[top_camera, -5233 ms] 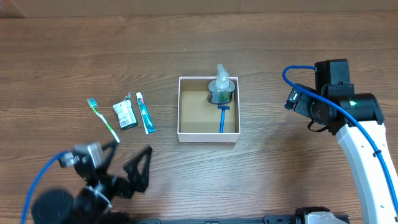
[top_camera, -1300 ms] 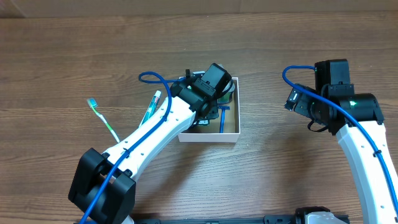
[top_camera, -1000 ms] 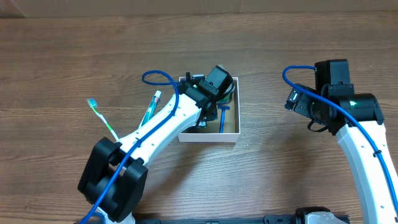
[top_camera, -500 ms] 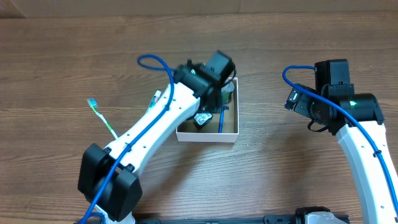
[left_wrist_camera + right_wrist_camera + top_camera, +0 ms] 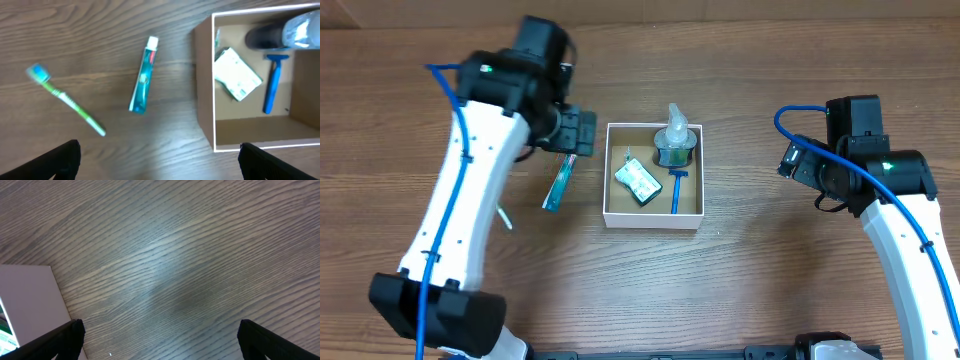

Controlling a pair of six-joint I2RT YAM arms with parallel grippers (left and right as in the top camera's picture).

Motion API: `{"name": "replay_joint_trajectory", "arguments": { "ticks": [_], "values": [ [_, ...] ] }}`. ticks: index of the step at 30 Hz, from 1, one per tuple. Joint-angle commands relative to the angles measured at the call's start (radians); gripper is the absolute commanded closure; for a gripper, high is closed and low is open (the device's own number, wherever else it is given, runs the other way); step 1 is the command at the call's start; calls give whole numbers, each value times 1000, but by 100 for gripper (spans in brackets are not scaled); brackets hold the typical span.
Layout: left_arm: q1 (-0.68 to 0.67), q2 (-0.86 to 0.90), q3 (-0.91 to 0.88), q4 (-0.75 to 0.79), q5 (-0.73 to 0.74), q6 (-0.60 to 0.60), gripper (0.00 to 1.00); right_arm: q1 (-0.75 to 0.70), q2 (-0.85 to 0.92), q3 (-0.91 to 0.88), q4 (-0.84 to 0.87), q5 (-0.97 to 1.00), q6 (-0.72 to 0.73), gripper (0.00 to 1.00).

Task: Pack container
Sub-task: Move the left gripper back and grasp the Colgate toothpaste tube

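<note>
The container (image 5: 654, 218), a white-walled square box with a brown inside, holds a clear bottle (image 5: 675, 140), a blue razor (image 5: 677, 188) and a green-and-white packet (image 5: 638, 182). My left gripper (image 5: 582, 132) is open and empty, just left of the box's far left corner. A teal toothpaste tube (image 5: 560, 180) lies beside it. In the left wrist view the gripper (image 5: 160, 165) hovers above the toothpaste (image 5: 142, 75), a green toothbrush (image 5: 65, 100) and the box (image 5: 215, 100). My right gripper (image 5: 798, 160) is open and empty, well to the right of the box.
The toothbrush (image 5: 505, 215) is mostly hidden under my left arm in the overhead view. In the right wrist view the gripper (image 5: 160, 342) is over bare wood, with the box's white wall (image 5: 30, 300) at the left edge.
My left gripper has let go of the packet inside the box and drawn back out to the left, open. The packet now lies in the box. The right arm has not moved.
</note>
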Motion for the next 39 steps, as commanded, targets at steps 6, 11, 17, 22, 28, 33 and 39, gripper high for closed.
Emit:
{"name": "replay_joint_trajectory", "arguments": {
  "ticks": [6,11,17,22,28,33,39],
  "values": [
    [60,-14,-300,231,179,281,1,-2,-8,24,5,6,4,0],
    [83,-14,-520,470,180,280,0,-2,-8,24,5,6,4,0],
    [98,-13,-704,693,124,273,0,-2,-8,24,5,6,4,0],
    [98,-11,-805,806,48,272,0,-2,-8,24,5,6,4,0],
    [98,-11,-855,929,44,273,0,-2,-8,24,5,6,4,0],
    [98,-11,-902,1066,45,305,0,-2,-8,24,5,7,4,0],
    [98,-11,-959,1170,45,332,0,-2,-8,24,5,6,4,0]
  ]
}}
